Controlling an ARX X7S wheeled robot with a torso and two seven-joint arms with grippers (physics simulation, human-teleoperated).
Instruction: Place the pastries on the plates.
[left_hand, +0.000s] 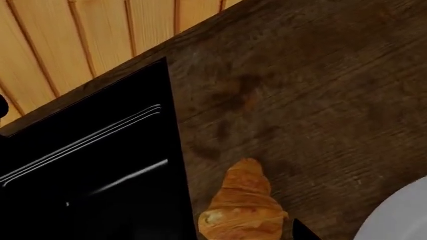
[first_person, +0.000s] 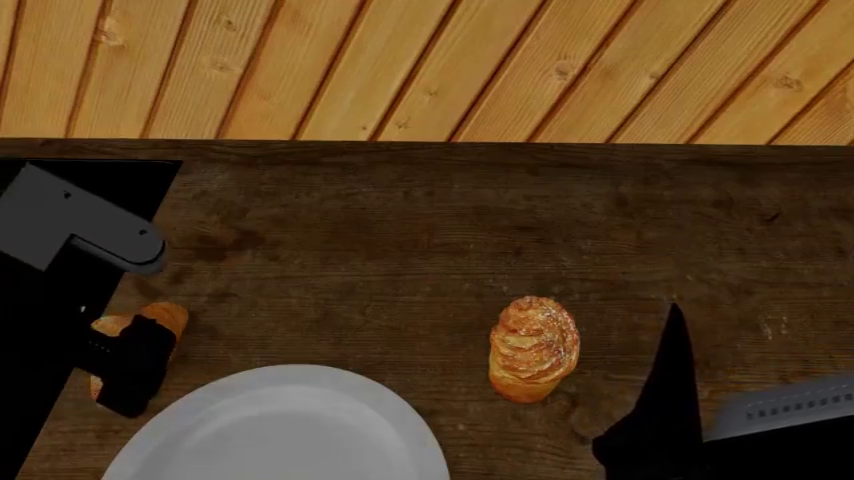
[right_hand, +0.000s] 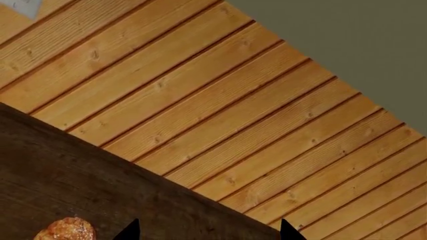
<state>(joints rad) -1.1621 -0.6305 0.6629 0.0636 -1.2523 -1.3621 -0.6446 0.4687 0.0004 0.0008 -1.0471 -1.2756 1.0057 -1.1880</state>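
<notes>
The left gripper (first_person: 131, 375) stood over the croissant (first_person: 140, 325) near the left edge of the tabletop (first_person: 400, 250), its dark finger crossing the pastry; whether the jaws were clenched on it or released could not be told. 1 plate (first_person: 280, 430) lay at the front edge, just beside the croissant. The puff pastry (first_person: 534, 348) rested right of centre, well apart from the plate. The right gripper (first_person: 667, 400) hung near it; in its wrist view 2 fingertips (right_hand: 129, 231) stood spread, holding nothing.

The step in hand appeared to be grasping the croissant. Done well, the jaws would close across its narrow width, then lift clear before crossing the plate's rim.

The croissant's long axis ran from front to back, 1 tapered tip (left_hand: 248, 165) pointing to the back edge. The puff pastry's long axis ran likewise, leaning slightly right.
</notes>
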